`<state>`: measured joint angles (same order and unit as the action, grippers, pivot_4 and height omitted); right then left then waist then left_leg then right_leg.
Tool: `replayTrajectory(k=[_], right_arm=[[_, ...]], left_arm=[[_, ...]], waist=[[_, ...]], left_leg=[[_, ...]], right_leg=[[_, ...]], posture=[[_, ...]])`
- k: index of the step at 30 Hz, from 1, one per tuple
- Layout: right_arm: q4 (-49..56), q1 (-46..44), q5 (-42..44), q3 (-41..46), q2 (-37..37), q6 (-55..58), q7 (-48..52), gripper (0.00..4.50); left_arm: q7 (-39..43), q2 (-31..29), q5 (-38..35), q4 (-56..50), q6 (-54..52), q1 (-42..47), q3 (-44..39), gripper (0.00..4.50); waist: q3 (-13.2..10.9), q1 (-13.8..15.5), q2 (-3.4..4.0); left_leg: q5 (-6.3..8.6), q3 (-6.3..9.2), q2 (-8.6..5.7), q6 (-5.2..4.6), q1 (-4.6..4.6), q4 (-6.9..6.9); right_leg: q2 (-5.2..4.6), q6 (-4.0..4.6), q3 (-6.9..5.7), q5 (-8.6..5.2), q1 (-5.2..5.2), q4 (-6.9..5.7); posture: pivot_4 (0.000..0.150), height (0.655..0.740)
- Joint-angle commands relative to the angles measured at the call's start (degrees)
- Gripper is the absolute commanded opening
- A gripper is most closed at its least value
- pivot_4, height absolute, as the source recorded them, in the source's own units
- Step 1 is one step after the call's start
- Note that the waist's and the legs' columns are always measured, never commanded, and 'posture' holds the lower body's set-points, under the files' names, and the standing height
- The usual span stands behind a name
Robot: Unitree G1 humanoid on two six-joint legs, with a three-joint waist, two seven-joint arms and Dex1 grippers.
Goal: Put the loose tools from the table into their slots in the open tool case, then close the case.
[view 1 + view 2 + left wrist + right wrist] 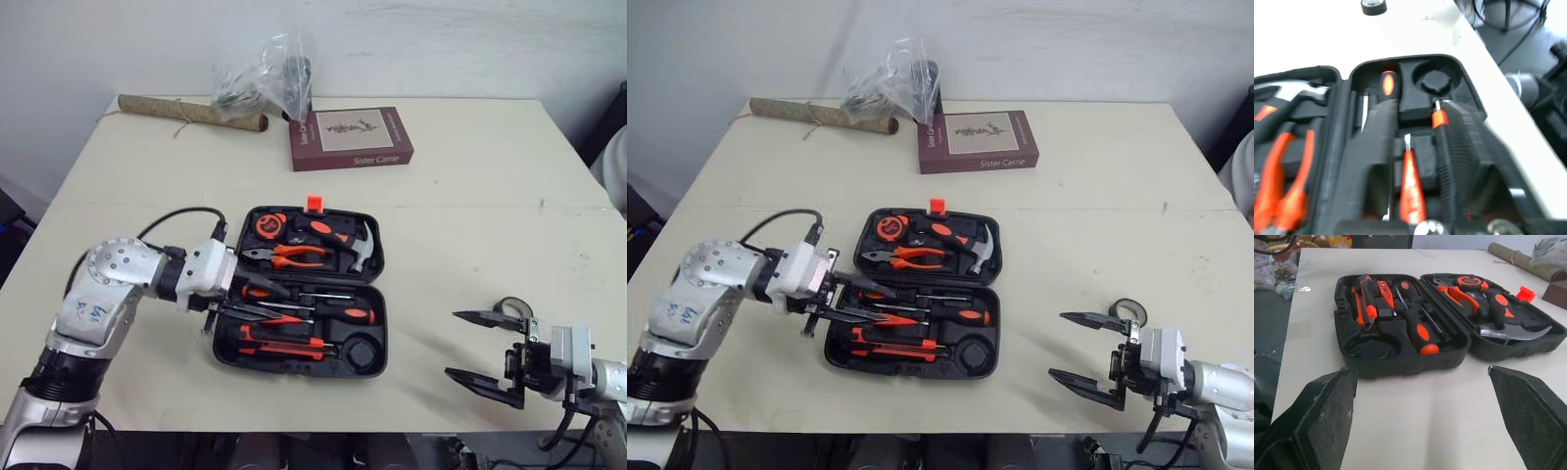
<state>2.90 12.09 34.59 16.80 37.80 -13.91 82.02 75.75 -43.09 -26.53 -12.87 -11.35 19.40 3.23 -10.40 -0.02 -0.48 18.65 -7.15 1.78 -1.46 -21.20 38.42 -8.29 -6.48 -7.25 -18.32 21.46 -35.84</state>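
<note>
Black plastic tool case (1400,366) lies open mid-table. The left gripper (884,305) hovers above its near half, jaws slightly parted over the tools. The right gripper (1058,345) hangs wide open just beside the loose tape roll (1125,309), whose round slot (970,352) is empty.

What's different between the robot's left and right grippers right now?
The left gripper hovers above the near half of the tool case, over the screwdrivers; the right gripper hangs over bare table, apart from the case. The left points toward the robot's right, the right toward its left. The right has its fingers spread wide apart; the left has them nearly closed.
</note>
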Motion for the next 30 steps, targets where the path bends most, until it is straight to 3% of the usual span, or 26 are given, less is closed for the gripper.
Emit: replayTrajectory(k=[1, 14, 24, 27, 30], right_arm=[[0.55, 0.57, 0.05, 0.43, -0.35, -1.27, -0.20, 4.50], [5.77, 1.11, 2.95, -0.05, -0.62, 1.84, -1.76, 4.50], [12.64, 0.37, 4.12, -2.46, -0.29, 5.80, -3.02, 4.50], [12.55, 0.32, 4.00, -2.30, -0.42, 5.80, -3.15, 4.50], [10.93, 0.72, 3.17, -0.94, -0.87, 4.66, -3.91, 4.50]], left_arm=[[-1.14, 1.06, 3.12, -0.35, 4.67, -3.45, 1.25, 0.06], [-2.00, 2.10, 11.35, 6.99, 11.20, -6.26, 6.52, 0.06], [-6.50, 0.42, 21.04, 11.14, 7.04, -6.52, 13.00, 0.06], [-7.58, -0.17, 21.16, 10.49, 3.20, -7.17, 14.27, 0.06], [-8.19, 0.79, 18.87, 9.34, 5.98, -8.10, 13.25, 0.06]], waist=[[0.00, -0.01, 0.00], [0.01, 0.12, 0.01], [0.27, 0.69, 0.26], [0.67, 0.89, 0.53], [0.88, 1.03, 0.74]], left_leg=[[0.00, 0.00, 0.01, 0.00, -0.01, -0.01], [0.00, 0.04, -0.02, 0.00, -0.01, -0.06], [0.00, 0.07, -0.04, -0.01, 0.07, -0.06], [0.00, 0.07, -0.06, -0.01, 0.15, -0.10], [0.01, 0.07, -0.05, -0.03, 0.28, -0.14]], right_leg=[[0.00, 0.00, 0.00, 0.00, 0.01, 0.00], [-0.07, 0.00, -0.05, 0.00, 0.01, 0.19], [-0.15, 0.00, -0.05, 0.00, -0.06, 0.16], [-0.15, 0.00, -0.04, 0.00, -0.13, 0.19], [-0.16, 0.00, 0.01, 0.00, -0.25, 0.22]], posture=[[0.150, 0.7400], [0.150, 0.7400], [0.150, 0.7400], [0.150, 0.7400], [0.150, 0.7400]])
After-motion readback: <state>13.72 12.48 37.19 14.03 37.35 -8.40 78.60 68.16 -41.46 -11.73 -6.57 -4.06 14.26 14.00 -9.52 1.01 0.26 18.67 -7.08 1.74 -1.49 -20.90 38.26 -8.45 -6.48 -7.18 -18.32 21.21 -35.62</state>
